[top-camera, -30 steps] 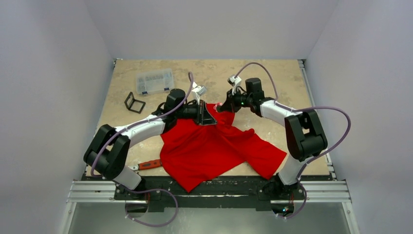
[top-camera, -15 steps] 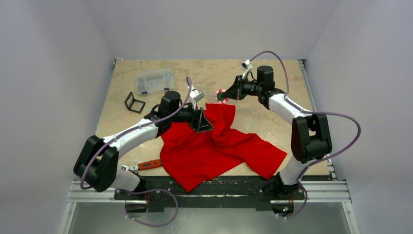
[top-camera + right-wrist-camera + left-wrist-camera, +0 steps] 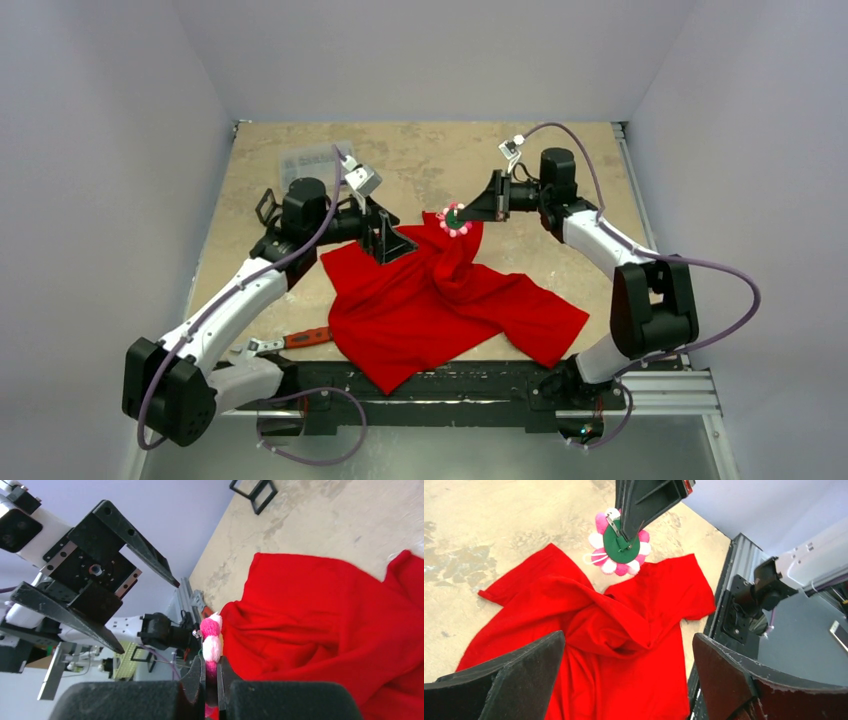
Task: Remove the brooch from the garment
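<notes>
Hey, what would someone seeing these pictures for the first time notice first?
The bright red T-shirt lies crumpled in the middle of the table. Above its far edge the right end effector pinches a pink flower brooch, its green back facing the left wrist camera. The left end effector hangs open near the shirt's far edge.

The right gripper (image 3: pixel 462 212) lifted the brooch (image 3: pixel 455 219) higher over the red T-shirt (image 3: pixel 430 300). It kept the brooch pinched between the jaws and held clear above the shirt's upper edge. The left gripper (image 3: pixel 390 243) let go of the cloth near the collar and rose over the shirt's upper edge, its jaws spread wide. Both arms' elbows swung outward, away from the garment.
</notes>
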`<state>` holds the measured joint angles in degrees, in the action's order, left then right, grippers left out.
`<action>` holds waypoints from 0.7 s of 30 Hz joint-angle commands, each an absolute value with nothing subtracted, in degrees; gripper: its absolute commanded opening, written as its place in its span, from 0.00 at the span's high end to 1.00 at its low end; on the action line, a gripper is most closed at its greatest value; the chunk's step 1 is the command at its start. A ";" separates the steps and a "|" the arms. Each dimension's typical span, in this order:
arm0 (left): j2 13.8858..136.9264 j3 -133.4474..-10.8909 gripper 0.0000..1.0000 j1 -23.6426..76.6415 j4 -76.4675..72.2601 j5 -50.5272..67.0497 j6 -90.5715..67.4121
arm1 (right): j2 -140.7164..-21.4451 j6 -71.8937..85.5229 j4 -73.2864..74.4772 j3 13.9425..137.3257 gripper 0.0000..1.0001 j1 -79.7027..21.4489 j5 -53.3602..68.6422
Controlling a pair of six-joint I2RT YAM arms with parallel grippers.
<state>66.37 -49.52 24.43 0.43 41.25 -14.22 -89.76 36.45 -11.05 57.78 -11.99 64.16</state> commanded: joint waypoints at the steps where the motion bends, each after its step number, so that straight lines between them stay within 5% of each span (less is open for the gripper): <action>1: 61.59 -46.96 0.00 24.35 -1.92 46.01 -13.96 | -84.99 31.60 -4.62 56.25 1.00 -12.17 68.86; 11: 63.11 -42.09 0.00 34.58 -12.69 37.58 -15.23 | -73.86 38.08 -11.67 44.42 1.00 -14.30 66.31; 21: 69.52 -41.79 0.00 38.44 -25.96 35.27 -20.48 | -72.34 35.24 -7.33 45.69 1.00 -14.45 65.88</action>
